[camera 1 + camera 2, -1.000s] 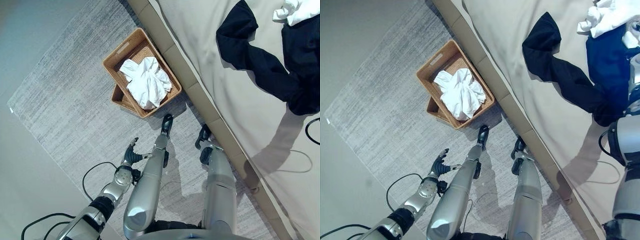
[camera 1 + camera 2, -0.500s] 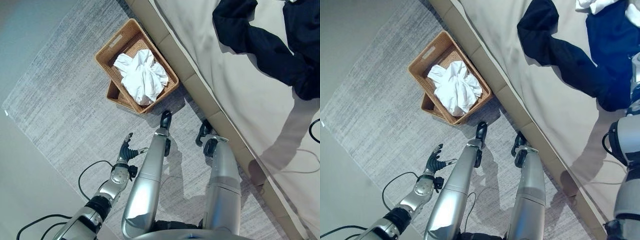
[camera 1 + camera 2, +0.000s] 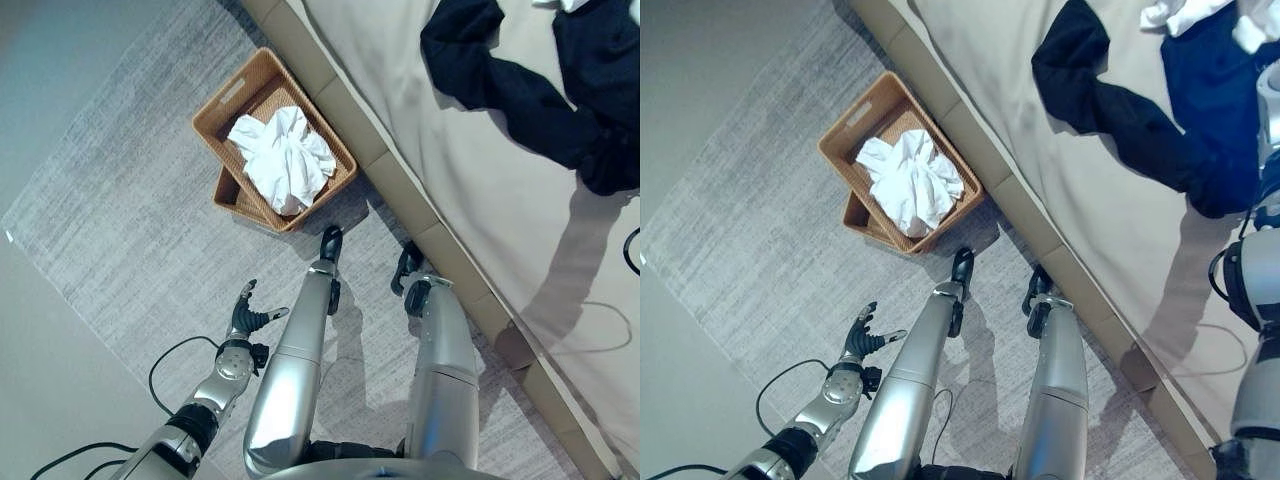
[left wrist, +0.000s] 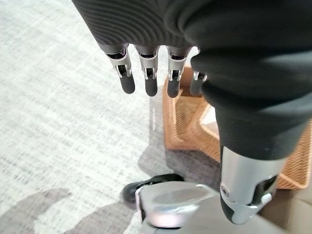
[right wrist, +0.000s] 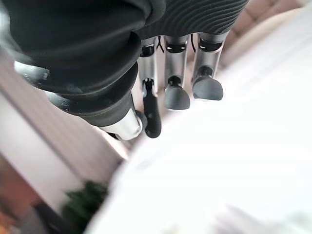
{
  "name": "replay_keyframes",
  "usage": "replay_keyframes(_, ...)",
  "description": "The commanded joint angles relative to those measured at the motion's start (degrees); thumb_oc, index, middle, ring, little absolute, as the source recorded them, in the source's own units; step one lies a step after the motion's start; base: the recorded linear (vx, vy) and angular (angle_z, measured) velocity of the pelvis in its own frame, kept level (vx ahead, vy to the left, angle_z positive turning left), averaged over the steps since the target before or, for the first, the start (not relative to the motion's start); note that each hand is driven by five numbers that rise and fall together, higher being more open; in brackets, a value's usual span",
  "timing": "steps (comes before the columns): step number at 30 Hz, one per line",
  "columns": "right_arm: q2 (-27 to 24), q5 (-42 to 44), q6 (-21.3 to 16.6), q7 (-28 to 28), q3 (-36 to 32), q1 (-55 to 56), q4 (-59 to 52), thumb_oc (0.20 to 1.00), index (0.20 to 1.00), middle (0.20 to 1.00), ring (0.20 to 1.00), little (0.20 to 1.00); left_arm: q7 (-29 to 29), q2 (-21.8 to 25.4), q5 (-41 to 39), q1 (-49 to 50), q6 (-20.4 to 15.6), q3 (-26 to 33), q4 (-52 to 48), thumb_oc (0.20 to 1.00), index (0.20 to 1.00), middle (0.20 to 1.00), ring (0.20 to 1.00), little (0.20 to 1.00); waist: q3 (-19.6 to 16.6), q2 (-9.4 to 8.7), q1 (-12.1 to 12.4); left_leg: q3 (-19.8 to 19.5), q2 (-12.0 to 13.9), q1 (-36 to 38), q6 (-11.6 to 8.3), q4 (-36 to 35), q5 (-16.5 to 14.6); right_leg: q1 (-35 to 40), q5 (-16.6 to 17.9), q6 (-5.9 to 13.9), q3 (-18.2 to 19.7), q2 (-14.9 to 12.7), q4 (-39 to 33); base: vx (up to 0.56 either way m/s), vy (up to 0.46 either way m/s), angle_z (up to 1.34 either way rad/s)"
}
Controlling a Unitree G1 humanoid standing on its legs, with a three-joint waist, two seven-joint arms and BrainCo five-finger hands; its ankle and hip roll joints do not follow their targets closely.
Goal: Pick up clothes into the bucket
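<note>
A woven basket [image 3: 216, 97] stands on the rug against the bed's side, with a crumpled white cloth [image 3: 286, 160] lying in it. A black garment [image 3: 520, 95] is spread on the bed, joined at the far right by a blue garment [image 3: 1212, 80] and a white one [image 3: 1178, 12]. My left hand [image 3: 246, 318] hangs open above the rug, short of the basket, holding nothing. Its wrist view has straight fingers [image 4: 127, 78] with the basket [image 4: 187, 131] beyond them. My right hand [image 5: 176, 90] is nearly closed over the pale bed sheet.
The bed's tan padded edge [image 3: 400, 190] runs diagonally between the rug and the mattress. A grey rug [image 3: 120, 220] covers the floor, with bare floor [image 3: 40, 90] to the left. A second, smaller basket [image 3: 236, 196] sits under the first.
The camera has shifted a little. My left hand has dropped slightly back toward me, still open. The clothes and basket lie as before.
</note>
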Motion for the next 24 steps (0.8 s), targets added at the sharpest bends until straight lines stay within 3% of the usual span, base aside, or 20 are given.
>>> replay_keyframes(1, -4.36, -0.83, -4.51, -5.35, 2.86, -5.17, -9.8, 0.2, 0.2, 0.2, 0.2, 0.2, 1.7, 1.62, 3.4, 3.41, -1.2, 2.78, 3.78, 1.0, 1.0, 1.0, 1.0, 1.0, -0.72, -3.54, -1.63, -1.44, 2.1, 8.15, -0.2, -1.15, -5.06, 9.62, -3.12, 3.42, 1.25, 0.26, -1.2, -0.04, 0.05, -0.16)
replay_keyframes(5, -3.91, -1.8, -5.13, -6.95, 2.03, -6.25, -11.39, 0.2, 0.2, 0.2, 0.2, 0.2, 1.59, 2.03, 3.95, 3.18, -1.52, 3.59, 5.4, 1.0, 1.0, 1.0, 1.0, 1.0, -0.72, -4.61, -1.71, -1.0, 2.67, 12.63, -0.35, -5.78, -1.86, 14.59, 0.65, 3.5, 0.01, 0.87, -6.98, -0.08, 0.035, -0.21)
replay_keyframes(11, -4.65, -1.29, -5.72, -6.87, 0.74, -6.73, -12.95, 0.2, 0.2, 0.2, 0.2, 0.2, 0.56, 2.56, 4.35, 3.19, -1.7, 4.84, 6.62, 1.0, 1.0, 1.0, 1.0, 1.0, -0.72, -5.7, -1.81, -1.05, 3.02, 21.6, -0.89, -10.21, -1.02, 24.47, 2.32, 4.11, -0.74, 1.49, -12.87, 0.04, 0.016, -0.06)
replay_keyframes(18, -4.35, -0.94, -6.17, -5.74, -1.34, -4.69, -14.19, 0.2, 0.2, 0.2, 0.2, 0.2, -1.29, 3.87, 5.07, 5.12, -2.12, 6.35, 4.9, 1.0, 1.0, 1.0, 1.0, 1.0, -6.6, -6.96, -2.13, -0.56, 3.48, 30.8, -1.35, -16.34, -0.19, 34.88, 5.46, 5.3, -1.44, 2.28, -21.8, 0.1, 0.024, -0.03)
replay_keyframes(24, -4.29, -1.29, -6.12, -4.4, -2.47, -2.23, -16.17, 0.2, 0.2, 0.2, 0.2, 0.2, -4.01, 5.67, 5.02, 6.84, -2.87, 7.01, -3.15, 1.0, 1.0, 1.0, 1.0, 1.0, -13.35, -7.83, -2.84, 1.21, 3.9, 39.05, -1.75, -22.32, -0.01, 43.57, 7.71, 6.53, -1.78, 3.5, -30.58, 0.11, 0.02, -0.06)
